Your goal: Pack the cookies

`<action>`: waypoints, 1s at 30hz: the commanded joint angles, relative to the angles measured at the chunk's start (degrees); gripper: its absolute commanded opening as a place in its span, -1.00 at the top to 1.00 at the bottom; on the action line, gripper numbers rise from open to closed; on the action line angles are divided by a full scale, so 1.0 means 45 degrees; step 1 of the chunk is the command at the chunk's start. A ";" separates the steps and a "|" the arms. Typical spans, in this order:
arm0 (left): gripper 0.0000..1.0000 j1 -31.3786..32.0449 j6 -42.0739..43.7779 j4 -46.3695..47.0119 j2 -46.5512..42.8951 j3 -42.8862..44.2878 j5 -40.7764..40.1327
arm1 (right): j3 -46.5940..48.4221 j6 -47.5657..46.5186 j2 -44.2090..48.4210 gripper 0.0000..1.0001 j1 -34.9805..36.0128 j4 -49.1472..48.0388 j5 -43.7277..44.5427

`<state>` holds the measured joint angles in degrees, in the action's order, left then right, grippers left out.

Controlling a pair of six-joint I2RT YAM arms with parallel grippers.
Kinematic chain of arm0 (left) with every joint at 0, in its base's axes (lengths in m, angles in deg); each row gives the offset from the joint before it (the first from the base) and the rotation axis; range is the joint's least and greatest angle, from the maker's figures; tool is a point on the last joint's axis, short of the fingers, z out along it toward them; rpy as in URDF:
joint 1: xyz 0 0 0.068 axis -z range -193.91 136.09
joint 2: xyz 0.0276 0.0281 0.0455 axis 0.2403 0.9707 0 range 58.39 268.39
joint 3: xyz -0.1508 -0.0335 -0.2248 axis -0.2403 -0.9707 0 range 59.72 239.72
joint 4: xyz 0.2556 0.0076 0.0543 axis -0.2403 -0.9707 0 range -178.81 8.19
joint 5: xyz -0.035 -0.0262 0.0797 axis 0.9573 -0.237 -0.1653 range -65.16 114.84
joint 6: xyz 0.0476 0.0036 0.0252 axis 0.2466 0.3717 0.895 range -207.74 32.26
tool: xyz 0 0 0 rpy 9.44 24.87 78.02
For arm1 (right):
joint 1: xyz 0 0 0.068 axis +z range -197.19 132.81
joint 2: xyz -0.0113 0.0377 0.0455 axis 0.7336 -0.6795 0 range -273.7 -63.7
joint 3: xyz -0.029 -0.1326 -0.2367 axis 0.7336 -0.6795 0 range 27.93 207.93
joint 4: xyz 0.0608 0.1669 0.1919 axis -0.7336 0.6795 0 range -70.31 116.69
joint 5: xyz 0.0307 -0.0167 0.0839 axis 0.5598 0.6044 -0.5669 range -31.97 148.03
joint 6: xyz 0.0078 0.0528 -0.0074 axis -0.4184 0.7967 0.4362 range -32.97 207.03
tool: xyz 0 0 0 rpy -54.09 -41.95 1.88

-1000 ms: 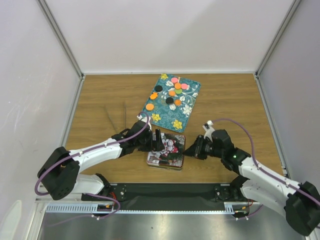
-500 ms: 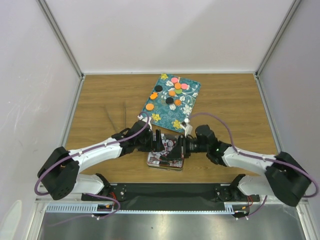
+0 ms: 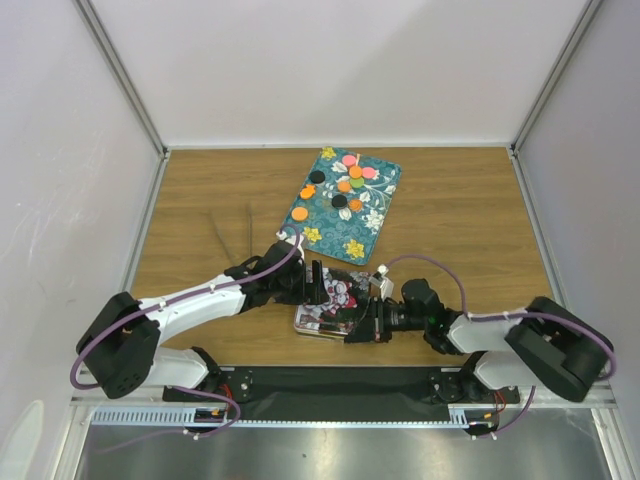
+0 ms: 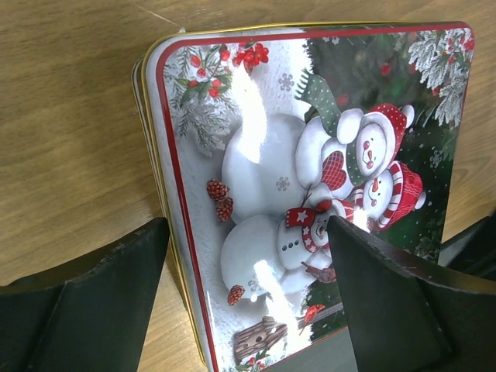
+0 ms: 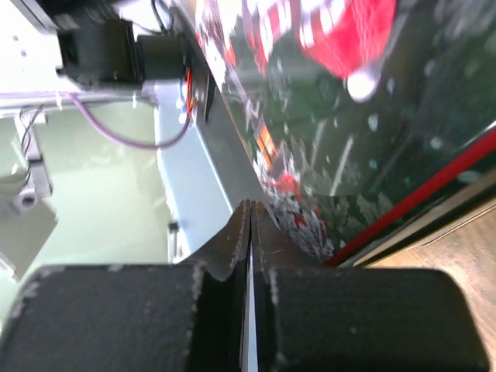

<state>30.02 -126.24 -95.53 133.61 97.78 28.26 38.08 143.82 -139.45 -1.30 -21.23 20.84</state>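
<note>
Tin, printed with snowmen and pine cones and edged in red and gold, lay flat on the wooden table [image 3: 460, 215] with its lid seated: this cookie tin [image 3: 333, 302] sat between the two grippers. The left gripper [image 3: 318, 283] hovered low over the lid with its fingers [image 4: 85, 302] spread wide apart, one beyond the tin's gold rim and one over the snowman picture, gripping nothing. The right gripper [image 3: 366, 322] pressed in at the tin's opposite edge, its two fingers [image 5: 232, 248] closed flat together with only a hairline gap, nothing between them, their tips at the red border of the lid.

Beyond both grippers, farther across the table, small round cookies [image 3: 343, 184] in orange, pink, black and green rested on a teal floral mat [image 3: 372, 215], outside the tin.

A likely risk: the closed right fingers could slide over or under the lid edge and shove the whole tin sideways, since the open left fingers did not brace it.
</note>
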 commanded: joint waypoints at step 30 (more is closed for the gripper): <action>-0.94 -0.1342 0.4219 -0.4921 -0.6674 0.3457 -0.1034 | 0.9423 -0.5453 0.7338 -0.99 -0.4631 1.6122 0.8242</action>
<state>24.27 -109.83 -116.03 106.79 114.59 24.89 77.51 121.42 -108.56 -21.94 44.36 48.42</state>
